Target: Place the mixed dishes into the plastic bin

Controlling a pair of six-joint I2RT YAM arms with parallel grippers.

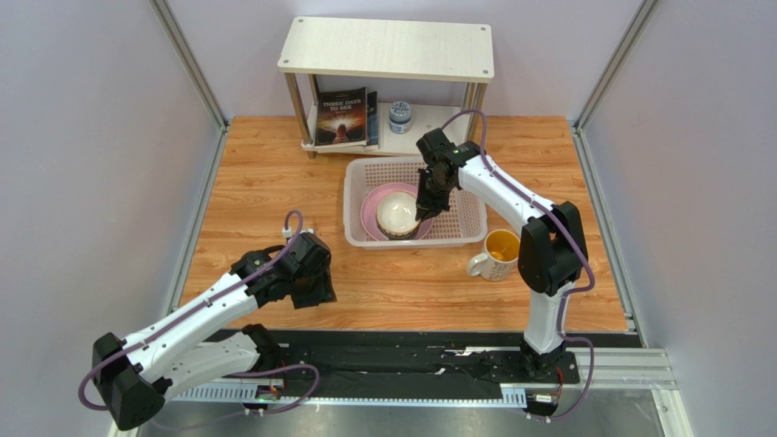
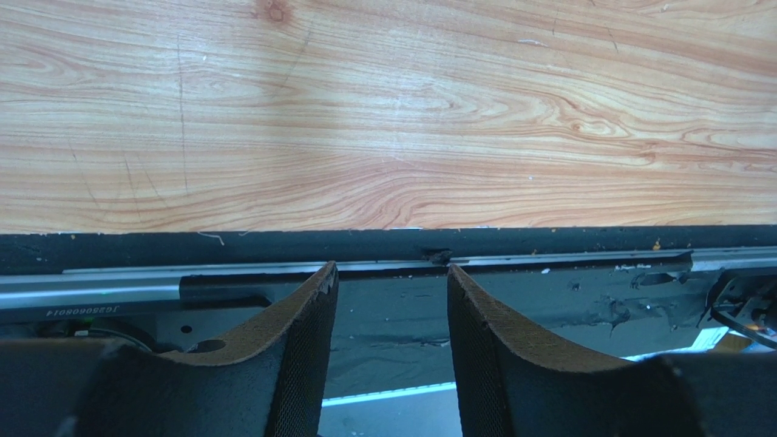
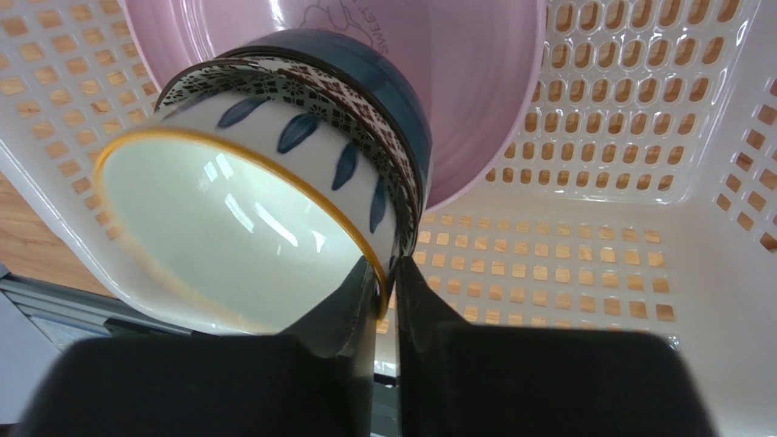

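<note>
The plastic bin [image 1: 461, 232] sits mid-table, and its lattice base [image 3: 593, 255] fills the right wrist view. Inside lies the pink plate [image 1: 368, 211] [image 3: 465, 82]. A dark-patterned bowl [image 3: 388, 100] rests on the plate, with a white bowl [image 1: 398, 212] [image 3: 228, 237] with blue leaves and a yellow rim nested in it. My right gripper [image 1: 425, 211] [image 3: 388, 264] is shut on that white bowl's rim, one finger inside and one outside. The white mug [image 1: 497, 253] with yellow inside stands on the table right of the bin. My left gripper [image 1: 315, 296] [image 2: 390, 269] hangs open and holds nothing, near the front edge.
A white two-tier shelf [image 1: 388, 50] stands behind the bin, with a book [image 1: 342, 116] and a small blue-white jar [image 1: 399, 116] on its lower tier. Grey walls close in the wooden table on both sides. A black rail [image 2: 274, 246] runs along the front edge.
</note>
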